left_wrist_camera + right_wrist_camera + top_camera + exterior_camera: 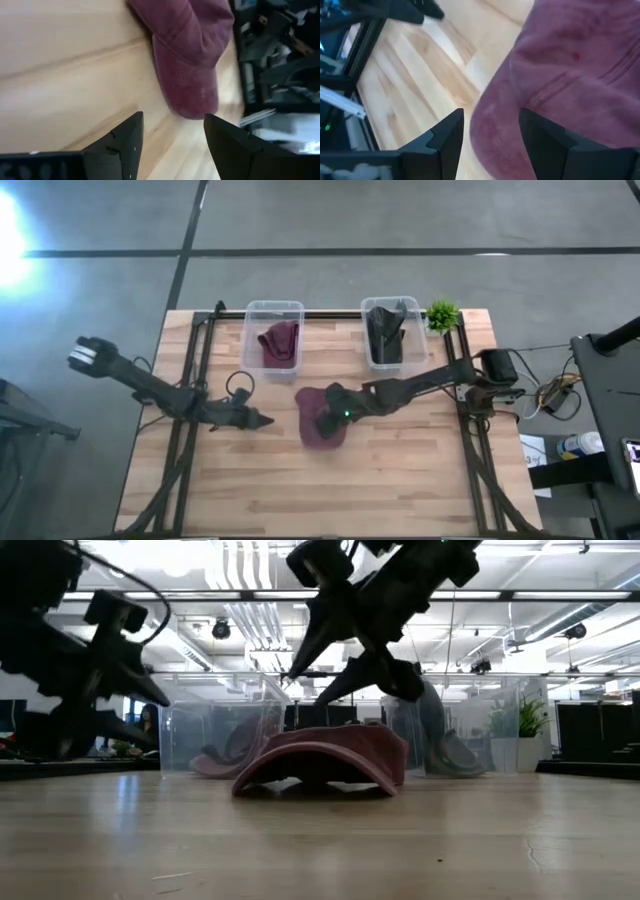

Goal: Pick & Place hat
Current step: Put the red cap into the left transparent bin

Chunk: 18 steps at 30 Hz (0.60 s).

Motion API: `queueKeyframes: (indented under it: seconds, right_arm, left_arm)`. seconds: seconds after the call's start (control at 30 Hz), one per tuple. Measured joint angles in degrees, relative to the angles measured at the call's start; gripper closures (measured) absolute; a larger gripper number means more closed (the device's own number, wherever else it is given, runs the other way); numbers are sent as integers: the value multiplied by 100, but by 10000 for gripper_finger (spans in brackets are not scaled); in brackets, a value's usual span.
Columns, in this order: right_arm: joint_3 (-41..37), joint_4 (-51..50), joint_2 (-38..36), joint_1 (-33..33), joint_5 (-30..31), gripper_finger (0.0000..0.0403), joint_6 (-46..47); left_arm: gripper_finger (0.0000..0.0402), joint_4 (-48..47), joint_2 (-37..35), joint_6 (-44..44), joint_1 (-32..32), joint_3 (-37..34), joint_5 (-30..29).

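Note:
A maroon cap (320,438) lies on the wooden table near its middle, resting on its brim and crown rim (330,755). My right gripper (324,418) hangs open just above the cap's crown; in the low view its fingers (305,685) stand clear of the cloth. In the right wrist view the cap (570,65) fills the space ahead of that open gripper (492,120). My left gripper (268,421) is open, low over the table just left of the cap. The cap's brim (190,85) lies ahead of it (172,125).
Two clear bins stand at the table's far edge. The left bin (273,308) holds another maroon hat (281,343), the right bin (392,302) a dark one (385,332). A small green plant (443,315) stands at the far right corner. Bare wood lies near the cap.

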Motion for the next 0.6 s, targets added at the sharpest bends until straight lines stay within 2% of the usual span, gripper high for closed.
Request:
queueKeyframes:
  seconds: [0.17,0.37,0.6]
  right_arm:
    - [9,-104,-322,11,95,216,91]
    - [-135,-742,-345,175,119,216,421]
    - [-469,-698,-339,275,77,216,898]
  left_arm:
    - [200,1071,481,-456,4,-236,-313]
    - [200,1071,1591,-384,2,315,-427]
    - [200,1033,2928,-224,308,996,-701]
